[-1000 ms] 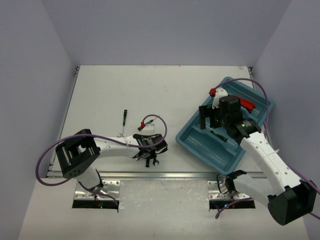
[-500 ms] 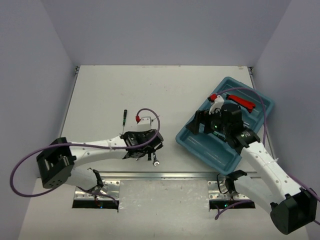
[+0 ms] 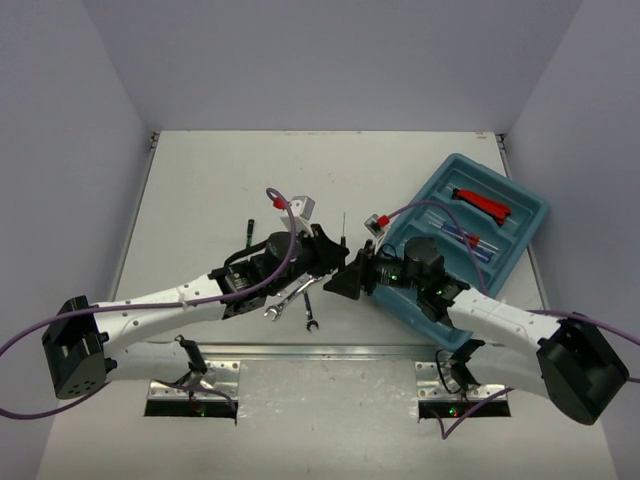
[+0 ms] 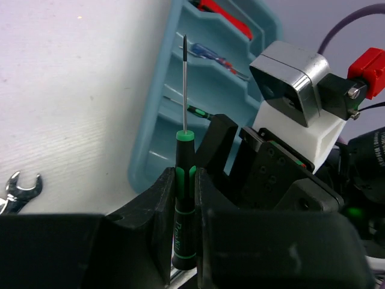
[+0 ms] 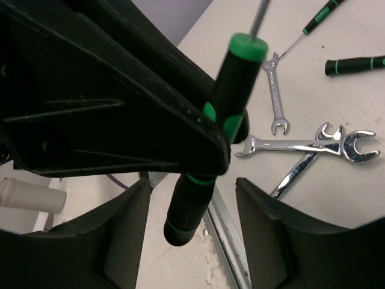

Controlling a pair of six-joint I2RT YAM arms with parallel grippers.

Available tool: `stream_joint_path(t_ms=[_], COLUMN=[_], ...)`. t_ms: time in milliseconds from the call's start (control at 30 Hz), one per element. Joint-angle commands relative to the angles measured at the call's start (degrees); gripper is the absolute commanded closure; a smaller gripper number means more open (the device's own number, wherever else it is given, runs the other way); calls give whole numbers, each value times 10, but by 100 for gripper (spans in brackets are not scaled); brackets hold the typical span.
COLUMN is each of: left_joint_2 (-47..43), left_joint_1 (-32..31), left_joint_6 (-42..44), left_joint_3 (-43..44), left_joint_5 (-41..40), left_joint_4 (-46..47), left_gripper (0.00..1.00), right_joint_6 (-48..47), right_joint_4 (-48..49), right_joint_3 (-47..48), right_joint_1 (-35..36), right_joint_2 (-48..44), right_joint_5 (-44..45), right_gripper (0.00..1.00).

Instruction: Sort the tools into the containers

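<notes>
My left gripper (image 3: pixel 335 250) (image 4: pixel 184 177) is shut on a black and green screwdriver (image 4: pixel 184 205) (image 5: pixel 207 174), held above the table with its thin shaft pointing up. My right gripper (image 3: pixel 347 283) (image 5: pixel 192 186) faces it, jaws open on either side of the handle's lower end with a gap on both sides. The teal tray (image 3: pixel 527 240) (image 4: pixel 161 102) lies at the right and holds a red-handled tool (image 3: pixel 480 202), a blue screwdriver (image 3: pixel 465 235) and a green-black one (image 4: pixel 198 111). Silver wrenches (image 3: pixel 290 297) (image 5: pixel 313 144) lie on the table below the grippers.
A small wrench (image 3: pixel 310 318) (image 5: pixel 275 90) lies near the table's front edge. A thin green-black screwdriver (image 5: pixel 319 18) and a thick black handle (image 5: pixel 355 63) rest further left on the table. Both arms crowd the middle front, and purple cables loop over them.
The left gripper rose from the wrenches with the screwdriver and moved right. The right arm swung left out of the tray to meet it, and its jaws narrowed around the handle.
</notes>
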Motion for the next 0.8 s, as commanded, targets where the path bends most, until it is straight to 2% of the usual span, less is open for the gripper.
stream_joint_path(t_ms=[0,33,67,100,133,167,200,233,333,367,467,533,633,700,767], left_joint_2=[-10,-12,-17,-19,-20,-21,-21,-21,-18,-11,20,32,41,47,64], left_joint_1=[3,3,3,3,3,3,3,3,6,15,69,120,189,207,230], left_joint_6=[4,3,2,1,1,4,8,11,30,36,45,46,61,58,60], left_joint_3=[-10,-15,-19,-21,-22,-20,-16,-9,48,69,168,197,213,216,218], left_joint_5=[45,48,48,47,45,37,26,13,-74,-101,-158,-167,-162,-152,-106], left_joint_4=[88,93,96,97,95,89,80,65,-9,-50,-198,-273,-297,-304,-298], left_gripper=[100,100,100,100,100,93,78,58,5,0,0,0,0,0,0], right_joint_6=[8,6,-3,-7,-10,-21,-33,-48,-137,-180,-311,-382,-544,-605,-655], right_joint_4=[87,83,77,75,65,39,8,-32,-209,-269,-460,-525,-550,-550,-550], right_joint_3=[23,22,22,23,23,27,35,44,100,122,188,196,177,170,170], right_joint_1=[6,6,6,6,7,7,7,7,5,4,1,-11,-39,-63,-99], right_joint_2=[2,0,-4,-6,-11,-20,-29,-35,-56,-58,-55,-54,-54,-43,-25], right_joint_5=[9,24,33,42,53,71,92,113,216,262,446,542,608,615,576], right_gripper=[52,66,86,98,100,100,100,100,100,100,100,100,100,100,100])
